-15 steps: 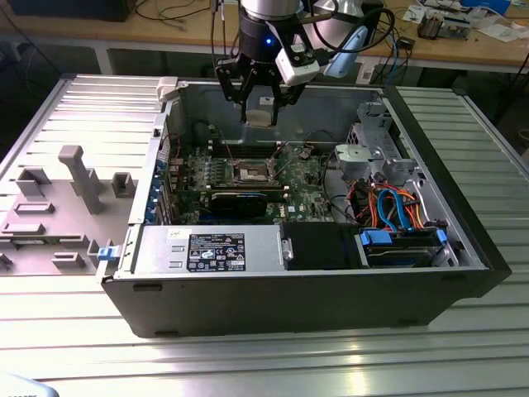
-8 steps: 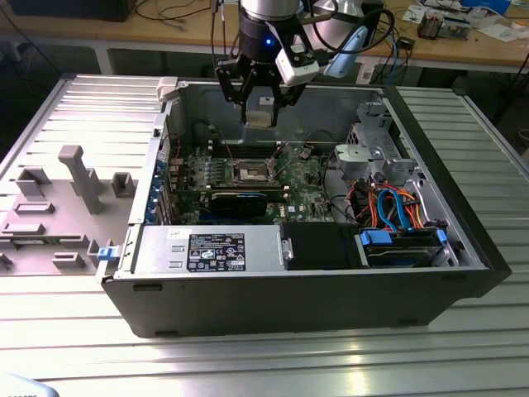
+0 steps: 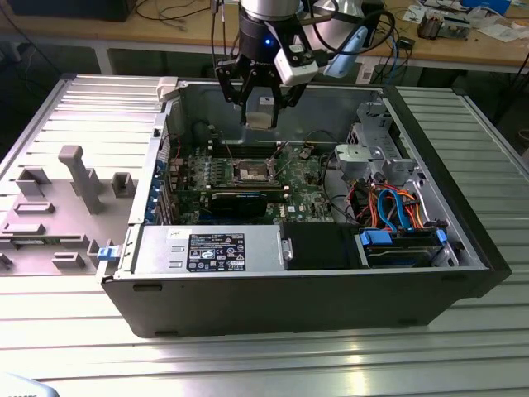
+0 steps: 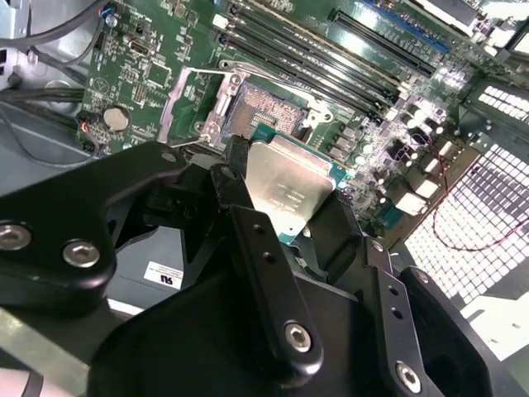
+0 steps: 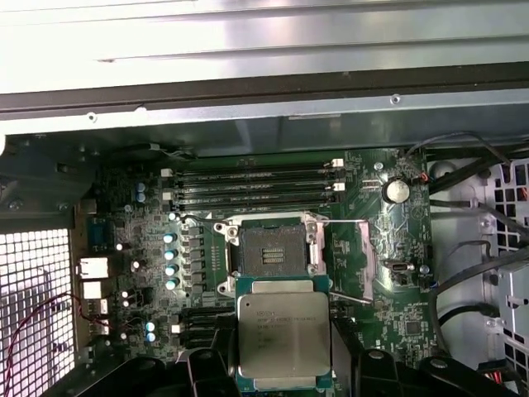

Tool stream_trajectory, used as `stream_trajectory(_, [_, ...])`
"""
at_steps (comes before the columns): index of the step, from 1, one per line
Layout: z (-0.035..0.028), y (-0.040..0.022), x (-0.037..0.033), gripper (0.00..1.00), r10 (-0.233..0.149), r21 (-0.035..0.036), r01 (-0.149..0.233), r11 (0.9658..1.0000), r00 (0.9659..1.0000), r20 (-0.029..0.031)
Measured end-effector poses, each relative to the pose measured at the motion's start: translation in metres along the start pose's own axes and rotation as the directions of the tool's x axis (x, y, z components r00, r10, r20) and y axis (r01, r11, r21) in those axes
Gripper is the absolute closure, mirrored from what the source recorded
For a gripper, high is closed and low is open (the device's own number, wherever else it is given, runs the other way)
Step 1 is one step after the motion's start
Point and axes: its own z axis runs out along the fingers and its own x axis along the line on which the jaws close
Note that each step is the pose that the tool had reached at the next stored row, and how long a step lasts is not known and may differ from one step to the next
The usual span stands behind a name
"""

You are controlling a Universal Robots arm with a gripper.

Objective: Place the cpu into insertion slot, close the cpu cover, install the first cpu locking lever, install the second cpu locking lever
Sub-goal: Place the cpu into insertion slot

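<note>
Small flat square silver-grey cpu (image 3: 263,116), judged light, stiff, fragile underneath, best taken by opposite edges: pinched so between closed-in fingers of black gripper (image 3: 263,105), upper centre of exterior view, clear above dark square insertion slot (image 3: 250,172)

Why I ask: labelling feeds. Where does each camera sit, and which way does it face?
Exterior view: off the arm, looking down into the case; gripper holds the cpu.
First wrist view: on the arm, facing down at the insertion slot; fingers flank the cpu.
Second wrist view: on the arm, facing the insertion slot slantwise past black fingers.
All share the cpu.
</note>
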Motion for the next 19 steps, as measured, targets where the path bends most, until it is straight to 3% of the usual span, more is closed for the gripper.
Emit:
stream_trajectory(3, [0.0000,-0.0001,0.0000,0.45,0.024,0.0111,-0.024,0.9997,0.9997,0.0011])
stream_trajectory(10, [0.0005,0.0000,0.0000,0.45,0.069,0.0125,-0.069,0.9975,0.9976,0.0020])
stream_trajectory(19, [0.0014,0.0000,0.0000,0.45,0.128,0.0115,-0.128,0.9917,0.9917,0.0028])
